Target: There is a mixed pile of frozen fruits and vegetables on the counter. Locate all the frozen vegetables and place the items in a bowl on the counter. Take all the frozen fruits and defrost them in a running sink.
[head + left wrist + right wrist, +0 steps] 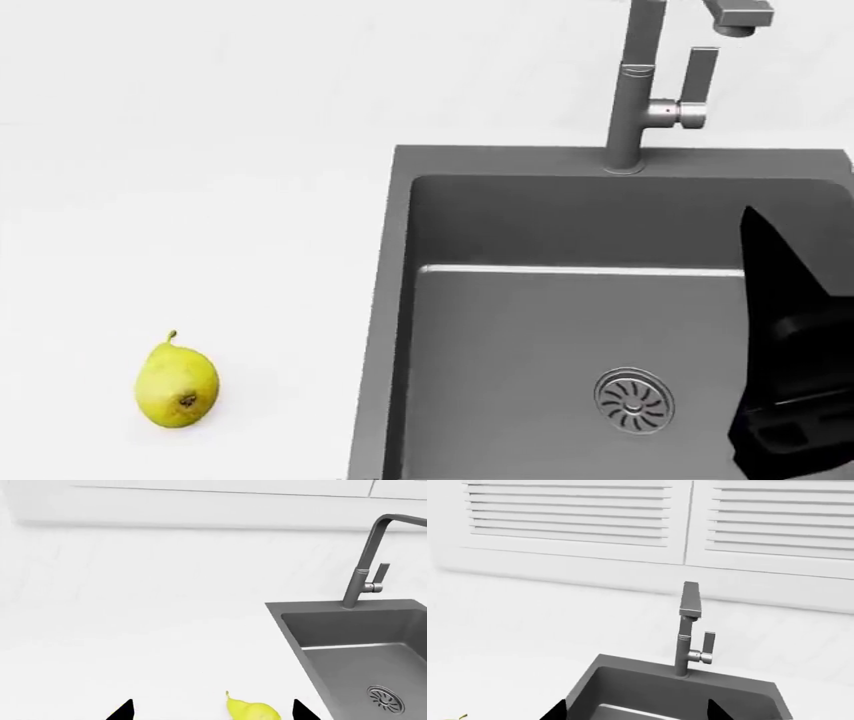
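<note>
One frozen fruit, a small yellow pear (176, 385), lies on the white counter (200, 200) left of the sink (561, 300). In the left wrist view the pear (252, 711) sits just ahead of my left gripper (212, 712), between the lines of its two dark fingertips; the gripper is open and holds nothing. My right gripper (636, 712) is open and empty above the sink (680, 690), facing the faucet (688, 630). The right arm (794, 370) shows dark over the basin's right side. The frozen vegetables and the bowl are out of view.
The dark grey basin has a round steel drain (634, 400) and a tall grey faucet (634, 90) with a side lever (694, 85) behind it. No water shows at the spout. White louvred cabinet doors (574, 520) hang above the back wall.
</note>
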Tool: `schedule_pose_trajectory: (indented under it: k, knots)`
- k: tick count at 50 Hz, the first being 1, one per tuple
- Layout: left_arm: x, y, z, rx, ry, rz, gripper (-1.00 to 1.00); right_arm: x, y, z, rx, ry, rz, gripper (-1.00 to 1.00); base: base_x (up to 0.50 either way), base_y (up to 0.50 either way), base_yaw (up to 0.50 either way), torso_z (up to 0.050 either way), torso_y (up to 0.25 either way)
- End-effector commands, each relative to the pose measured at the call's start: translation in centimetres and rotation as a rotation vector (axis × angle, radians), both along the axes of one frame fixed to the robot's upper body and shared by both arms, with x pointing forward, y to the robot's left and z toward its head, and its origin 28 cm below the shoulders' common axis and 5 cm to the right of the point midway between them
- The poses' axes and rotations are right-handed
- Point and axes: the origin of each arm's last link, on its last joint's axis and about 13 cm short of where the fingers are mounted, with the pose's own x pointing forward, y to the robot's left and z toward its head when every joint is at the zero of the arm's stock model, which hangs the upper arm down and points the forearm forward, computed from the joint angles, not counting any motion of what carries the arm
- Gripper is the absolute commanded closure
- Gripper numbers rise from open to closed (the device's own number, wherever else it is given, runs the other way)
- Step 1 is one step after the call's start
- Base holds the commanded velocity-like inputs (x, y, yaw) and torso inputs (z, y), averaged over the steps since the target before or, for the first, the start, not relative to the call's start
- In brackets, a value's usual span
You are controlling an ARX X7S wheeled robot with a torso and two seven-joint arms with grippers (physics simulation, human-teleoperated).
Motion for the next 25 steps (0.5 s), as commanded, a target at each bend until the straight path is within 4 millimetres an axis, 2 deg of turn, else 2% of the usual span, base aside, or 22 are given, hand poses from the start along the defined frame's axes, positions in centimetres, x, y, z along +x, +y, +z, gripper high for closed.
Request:
schedule_pose_trajectory:
  k: [1, 25]
  knots:
    - [0.13, 0.03, 0.11, -0.026, 0.003, 0.019, -1.00, -0.32, 0.06, 0.11, 0.009, 0.004, 0.002, -1.00, 0.00, 0.50, 0.00, 0.000, 0.000]
    - [0.10, -0.13, -0.10, -0.028, 0.012, 0.005, -1.00, -0.09, 0.33, -0.27, 0.000, 0.028, 0.026, -1.00, 0.00, 0.50, 0.00, 0.000, 0.000]
